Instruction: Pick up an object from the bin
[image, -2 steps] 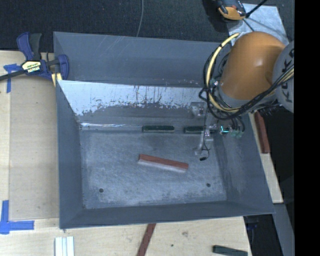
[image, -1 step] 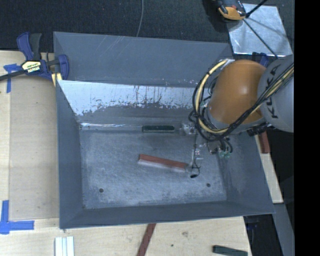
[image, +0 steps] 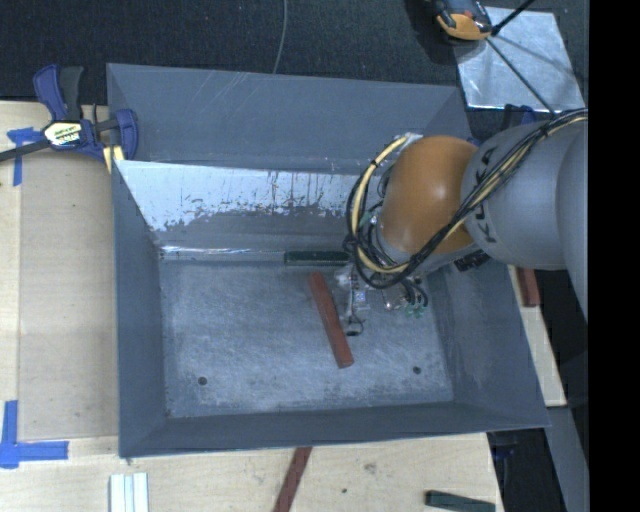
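A: Pincer (image: 353, 308) sits low, right of centre in the bin (image: 240, 395), just beside the right edge of the red-brown flat stick (image: 333, 328). Apart or together: can't tell, its metal merges with the grey floor.

B: Stick position?

A: Flat on the floor, diagonal. Upper end is near the back wall, lower end points to the frame's bottom centre. Can't tell if the pincer touches it.

B: Risks?

A: My read: the pincer looks offset to the stick's side, not astride it. A close from here could nudge or spin it instead of gripping. It's thin and flat, so the pincer may scrape the floor or skate over it. The dark bar (image: 312, 258) along the back wall lies close to the stick's upper end and could get dragged.

B: Hidden?

A: The orange wrist cover (image: 425, 200) and cables (image: 362, 215) mask the floor's upper-right corner.
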